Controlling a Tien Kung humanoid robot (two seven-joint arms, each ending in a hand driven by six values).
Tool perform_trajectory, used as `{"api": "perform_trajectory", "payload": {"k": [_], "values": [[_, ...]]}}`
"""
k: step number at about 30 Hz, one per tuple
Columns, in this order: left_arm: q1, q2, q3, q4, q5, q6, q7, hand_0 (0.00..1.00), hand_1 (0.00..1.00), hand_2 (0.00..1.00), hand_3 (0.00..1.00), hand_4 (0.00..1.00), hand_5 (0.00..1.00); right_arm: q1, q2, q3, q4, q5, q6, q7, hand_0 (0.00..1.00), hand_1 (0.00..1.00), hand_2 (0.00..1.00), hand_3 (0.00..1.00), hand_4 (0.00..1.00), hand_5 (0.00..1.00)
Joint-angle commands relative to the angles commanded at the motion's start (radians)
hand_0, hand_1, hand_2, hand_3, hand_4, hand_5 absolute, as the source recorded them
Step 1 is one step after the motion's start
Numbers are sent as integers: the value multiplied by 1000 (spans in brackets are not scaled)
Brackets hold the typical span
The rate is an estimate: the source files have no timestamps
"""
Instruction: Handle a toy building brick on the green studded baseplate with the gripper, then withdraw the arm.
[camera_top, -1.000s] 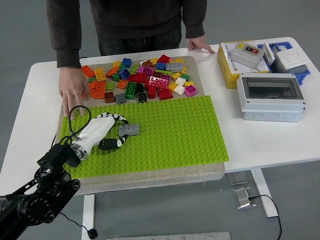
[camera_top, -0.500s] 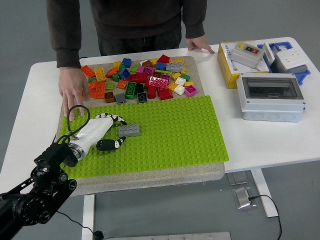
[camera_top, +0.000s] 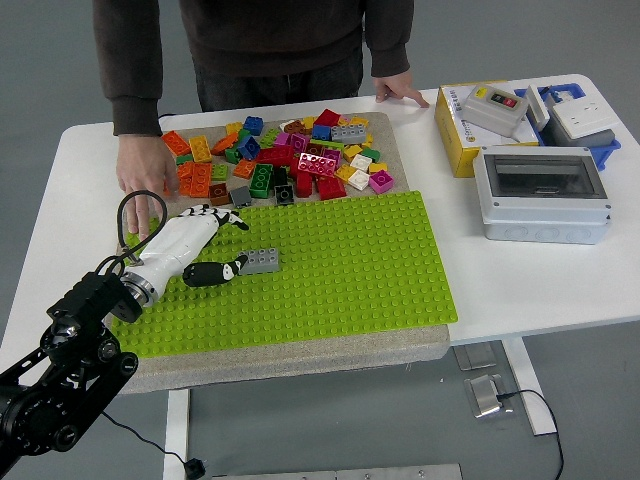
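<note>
Resting beside the left hand (camera_top: 205, 245), one grey brick (camera_top: 260, 261) occupies one green baseplate (camera_top: 350, 260).

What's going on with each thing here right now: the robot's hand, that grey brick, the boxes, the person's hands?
Left hand: fingers spread, holding nothing, thumb tip right beside the grey brick.
Grey brick: flat on the green baseplate, studs up.
Brick pile: loose, beyond the baseplate.
Grey enclosure: clear lid shut.
Yellow box: a switch box rests on top.
Person's hands: one on the baseplate's corner, the other on the table edge.
</note>
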Motion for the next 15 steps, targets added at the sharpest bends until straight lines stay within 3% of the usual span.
{"api": "perform_trajectory", "payload": {"k": [4,5,10,11,15], "values": [[4,9,-3,-44,37,9,-9,998,927,894,609,747,510,0,0,5,0,-7,0,-2,654,646,674,501,413,697],[3,11,-1,-56,48,13,-11,998,996,931,538,658,841,0,-1,6,0,-8,0,-3,652,646,674,501,413,699],[-11,16,19,-62,85,39,-7,998,996,931,538,658,841,1,-1,9,0,-9,0,-4,652,646,674,501,413,699],[-17,16,27,-51,95,45,-4,998,998,968,551,513,998,1,-1,10,0,-9,0,-5,653,645,674,499,413,699],[-39,9,64,6,127,73,9,998,998,968,551,513,998,2,0,11,0,-9,0,-5,653,645,674,499,413,699]]}}
